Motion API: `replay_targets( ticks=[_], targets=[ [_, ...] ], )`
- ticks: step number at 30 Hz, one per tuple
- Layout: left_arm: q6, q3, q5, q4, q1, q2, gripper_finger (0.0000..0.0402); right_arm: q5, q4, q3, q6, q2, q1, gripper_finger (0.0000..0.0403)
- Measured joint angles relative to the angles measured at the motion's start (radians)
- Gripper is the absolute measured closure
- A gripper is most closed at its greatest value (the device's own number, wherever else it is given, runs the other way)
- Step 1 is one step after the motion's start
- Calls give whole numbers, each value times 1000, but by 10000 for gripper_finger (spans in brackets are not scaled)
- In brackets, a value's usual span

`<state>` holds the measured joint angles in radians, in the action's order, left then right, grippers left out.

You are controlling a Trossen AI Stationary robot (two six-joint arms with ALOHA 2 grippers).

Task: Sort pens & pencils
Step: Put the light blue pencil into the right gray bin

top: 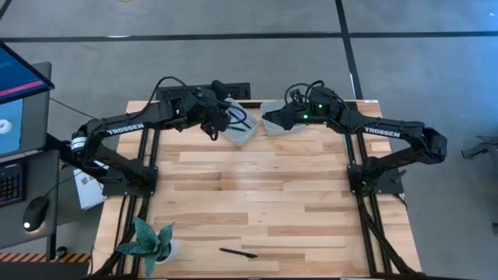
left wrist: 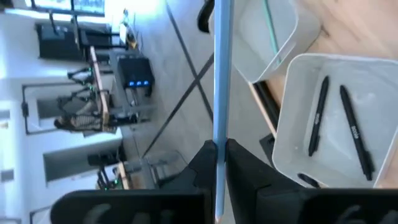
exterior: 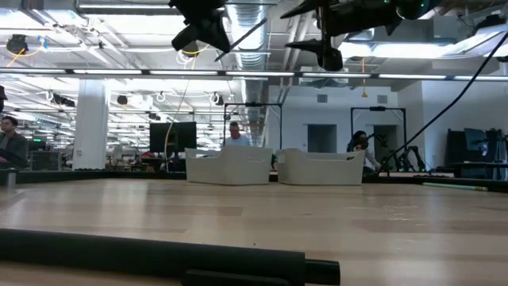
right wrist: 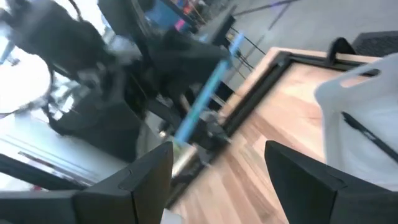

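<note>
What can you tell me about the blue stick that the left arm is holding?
The blue stick is thin, straight, pale teal-blue and plain. The left gripper is shut on it near one end, so most of its length juts out beyond the fingers. It hangs in the air above the far edge of the table, near the two pale bins, touching nothing else.

Both arms (top: 117, 132) are showing dark, near-black links with white TROSSEN lettering (top: 383, 132) running along them. Black cables (top: 167, 82) are looping over the left arm's wrist, and more are curling above the right arm's wrist (top: 299, 92). Small green lights (top: 310, 113) are glowing on the right wrist housing. Each arm is sitting on a black frame base (top: 373, 180). The fingers (right wrist: 311, 180) are looking matte black and blocky.
</note>
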<state>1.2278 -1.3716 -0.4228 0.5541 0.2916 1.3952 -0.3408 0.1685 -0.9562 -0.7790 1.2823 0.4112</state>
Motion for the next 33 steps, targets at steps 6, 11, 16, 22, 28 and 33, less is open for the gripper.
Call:
replay_targets(
  ticks=[6,11,16,22,28,33],
  targets=[
    [34,0,25,-26,-17,0,393,-6,70,0,-66,0,-12,127],
    [117,0,25,-86,-32,2,393,-5,77,0,-195,0,-13,126],
    [201,1,34,-125,-38,31,393,-7,115,0,-245,0,-47,126],
    [274,1,45,-201,-39,78,392,-6,130,0,-245,0,-86,126],
    [303,-2,71,-233,-45,80,392,44,69,0,-216,0,-100,126],
    [295,-5,72,-223,-59,77,392,62,67,0,-208,0,-99,126]
  ],
)
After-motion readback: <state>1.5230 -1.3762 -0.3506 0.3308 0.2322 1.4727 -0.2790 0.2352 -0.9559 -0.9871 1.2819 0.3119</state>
